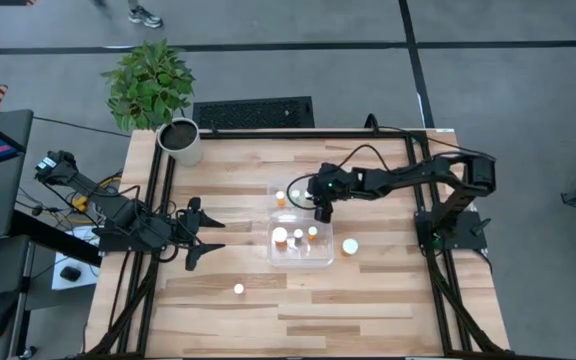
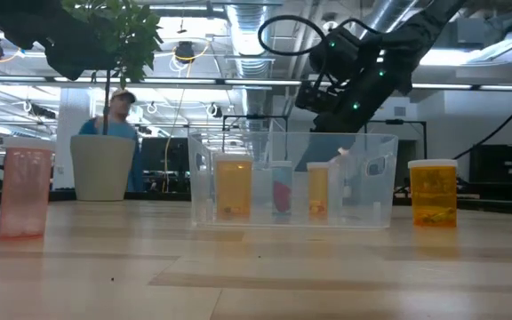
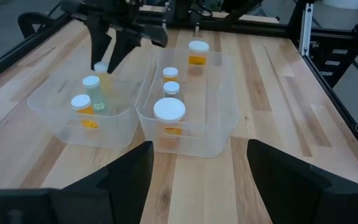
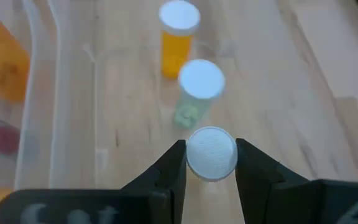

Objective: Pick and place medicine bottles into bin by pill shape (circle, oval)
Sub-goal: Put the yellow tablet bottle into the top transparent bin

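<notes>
The clear two-compartment bin point(image 1: 320, 262) stands mid-table and holds several small amber and pale bottles with white caps. My right gripper point(image 1: 323, 212) hangs over the bin's far compartment, shut on a small bottle point(image 4: 211, 152). It also shows in the left wrist view point(image 3: 107, 53). Two other bottles point(image 4: 178, 37) point(image 4: 197, 93) stand on the bin floor beside it. One bottle point(image 1: 350, 246) stands on the table right of the bin, and another point(image 1: 238, 289) stands near the front left. My left gripper point(image 1: 206, 236) waits open and empty left of the bin. My right gripper pinches the bottle's round white cap point(image 4: 211, 138) between its two fingers, one on each side. The fingers point(image 3: 98, 43) come from above, pointing down. The bottle stands upright below them, on the floor of the bin's far compartment.
A white plant pot point(image 1: 180, 140) stands at the table's far left corner. The low view shows the bin's walls point(image 2: 376, 178), the bottle right of the bin point(image 2: 433, 191), the front-left bottle point(image 2: 25, 191), and a person point(image 2: 114, 116) in the room behind.
</notes>
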{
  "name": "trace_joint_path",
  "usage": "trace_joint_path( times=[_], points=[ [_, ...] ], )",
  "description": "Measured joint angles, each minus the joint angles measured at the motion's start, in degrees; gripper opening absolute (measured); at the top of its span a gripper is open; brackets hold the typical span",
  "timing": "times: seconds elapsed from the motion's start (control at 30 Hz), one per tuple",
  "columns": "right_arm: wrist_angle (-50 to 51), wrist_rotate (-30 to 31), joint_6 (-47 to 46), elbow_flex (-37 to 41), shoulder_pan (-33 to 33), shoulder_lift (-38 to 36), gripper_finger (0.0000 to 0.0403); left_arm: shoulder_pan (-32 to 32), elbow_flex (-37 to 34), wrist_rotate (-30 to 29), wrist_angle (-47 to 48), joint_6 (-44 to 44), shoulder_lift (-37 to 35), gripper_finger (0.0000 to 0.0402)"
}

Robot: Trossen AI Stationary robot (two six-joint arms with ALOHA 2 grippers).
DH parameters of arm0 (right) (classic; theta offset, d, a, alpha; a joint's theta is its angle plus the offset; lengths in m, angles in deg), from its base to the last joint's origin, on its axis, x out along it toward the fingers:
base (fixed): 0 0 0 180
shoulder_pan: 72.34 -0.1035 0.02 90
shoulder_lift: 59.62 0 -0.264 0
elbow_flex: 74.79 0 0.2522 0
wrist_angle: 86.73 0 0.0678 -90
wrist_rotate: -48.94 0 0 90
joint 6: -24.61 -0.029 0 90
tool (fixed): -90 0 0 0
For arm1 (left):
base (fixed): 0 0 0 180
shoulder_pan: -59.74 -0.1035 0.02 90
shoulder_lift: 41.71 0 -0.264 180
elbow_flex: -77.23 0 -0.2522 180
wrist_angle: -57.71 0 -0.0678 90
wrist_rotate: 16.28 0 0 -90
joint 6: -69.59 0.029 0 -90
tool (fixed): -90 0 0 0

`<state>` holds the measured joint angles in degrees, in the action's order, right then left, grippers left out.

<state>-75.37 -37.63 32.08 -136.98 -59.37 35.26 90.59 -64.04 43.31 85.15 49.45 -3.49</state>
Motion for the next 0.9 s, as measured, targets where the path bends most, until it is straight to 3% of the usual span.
trace_joint_path(
  times=[0.9],
  points=[
    [-0.1, -0.8, -1.9, -0.1, 1.0, 0.8, 0.0119, 0.0, 0.0, 0.0, 0.2, 0.0, 0.0, 0.0251]
  ],
)
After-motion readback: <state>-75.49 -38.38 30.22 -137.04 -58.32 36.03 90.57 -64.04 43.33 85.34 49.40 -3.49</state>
